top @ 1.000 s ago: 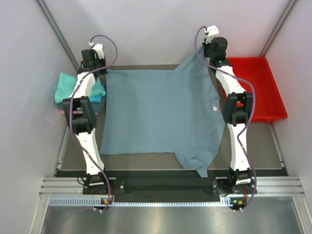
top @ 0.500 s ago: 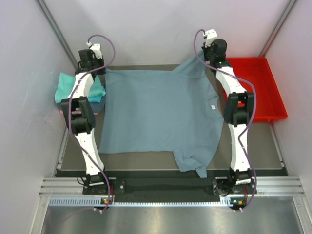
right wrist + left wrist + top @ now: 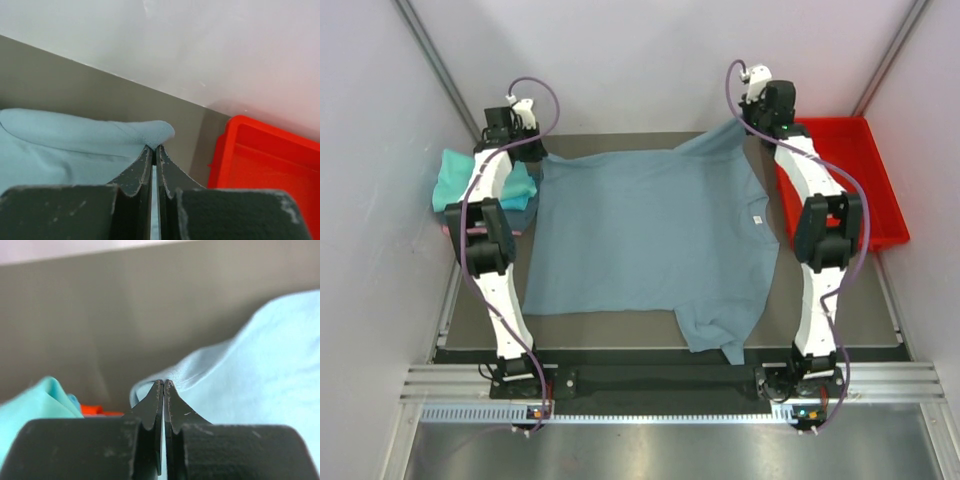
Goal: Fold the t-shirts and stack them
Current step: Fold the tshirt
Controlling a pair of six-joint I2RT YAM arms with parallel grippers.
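The grey-blue t-shirt (image 3: 640, 230) is spread on the table (image 3: 600, 330) with its far edge held up, long axis running 9 to 3 o'clock, collar pointing toward 3. The left claw (image 3: 163, 385) is pinching its 10 o'clock hem corner (image 3: 172, 376), and the right claw (image 3: 153, 148) is pinching the 1 o'clock sleeve (image 3: 75, 135).

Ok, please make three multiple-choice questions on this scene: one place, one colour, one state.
1. Where does the red tray stand?
A) far right of the table
B) near left corner
C) under the shirt

2. What colour is the spread t-shirt?
A) pink
B) grey-blue
C) yellow

3. How is the right gripper?
A) wide open
B) shut on the t-shirt's edge
C) holding the tray

Answers:
1 A, the top view shows it far right.
2 B, the cloth is dusty grey-blue.
3 B, the wrist view shows jaws closed, cloth pinched at their tips.
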